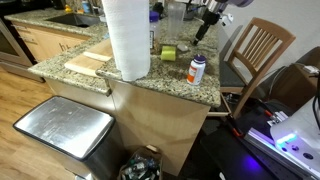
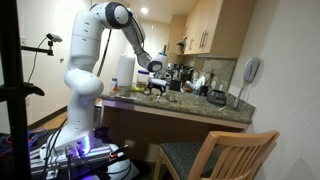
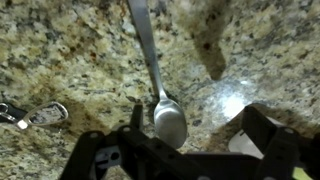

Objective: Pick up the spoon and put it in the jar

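Note:
A metal spoon [image 3: 168, 120] lies flat on the speckled granite counter [image 3: 60, 60], with its handle running away toward the top of the wrist view. My gripper [image 3: 200, 128] is open and hovers low over the counter. The spoon's bowl sits between the fingers, close to the left one, and nothing is held. In both exterior views the gripper [image 1: 204, 28] [image 2: 155, 84] hangs over the counter. A tall clear jar [image 1: 175, 20] stands at the back of the counter, beside the gripper.
A small white bottle with an orange label [image 1: 197, 70] stands near the counter's front edge. A paper towel roll [image 1: 127, 38], a cutting board [image 1: 88, 64] and a green object [image 1: 168, 52] share the counter. Keys [image 3: 30, 115] lie left of the spoon. A wooden chair [image 1: 255, 55] stands beside the counter.

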You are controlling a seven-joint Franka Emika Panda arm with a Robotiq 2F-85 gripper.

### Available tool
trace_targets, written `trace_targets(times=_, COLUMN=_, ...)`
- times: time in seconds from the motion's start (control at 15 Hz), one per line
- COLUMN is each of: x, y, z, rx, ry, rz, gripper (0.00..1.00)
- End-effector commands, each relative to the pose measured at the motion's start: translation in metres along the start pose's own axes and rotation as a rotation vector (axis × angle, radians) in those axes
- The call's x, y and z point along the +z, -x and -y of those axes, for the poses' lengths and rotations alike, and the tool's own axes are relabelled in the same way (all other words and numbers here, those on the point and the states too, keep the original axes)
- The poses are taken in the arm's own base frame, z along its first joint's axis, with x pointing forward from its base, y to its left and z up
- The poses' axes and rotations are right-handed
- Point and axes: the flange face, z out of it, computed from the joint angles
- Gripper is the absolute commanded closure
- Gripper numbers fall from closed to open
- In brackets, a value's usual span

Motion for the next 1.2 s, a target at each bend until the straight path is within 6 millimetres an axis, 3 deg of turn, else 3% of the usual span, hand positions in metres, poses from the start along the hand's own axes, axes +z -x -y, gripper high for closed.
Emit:
trace_targets(times=0.0, x=0.039, y=0.006, z=-0.012, rx=0.037, ry=0.008, rz=0.016, gripper=0.0)
trace_targets(times=0.13, x=0.049, y=0.005, z=-0.016, rx=0.064, ry=0.033, rz=-0.013, gripper=0.0)
trace_targets(times=0.2, x=0.024, y=0.001, z=-0.007, rx=0.043, ry=0.019, rz=-0.003, gripper=0.0)
trace_targets(times=0.33, x=0.025, y=0.0, z=-0.007, rx=0.055, ry=0.028, rz=-0.013, gripper=0.01)
trace_targets(times=0.4, x=0.028, y=0.001, z=-0.006, rx=0.054, ry=0.029, rz=-0.006, gripper=0.26)
trace_targets(times=0.53, x=0.032, y=0.002, z=-0.005, rx=0.051, ry=0.024, rz=0.002, gripper=0.29)
trace_targets(times=1.13, x=0.028, y=0.004, z=-0.008, rx=0.031, ry=0.004, rz=0.04, gripper=0.98)
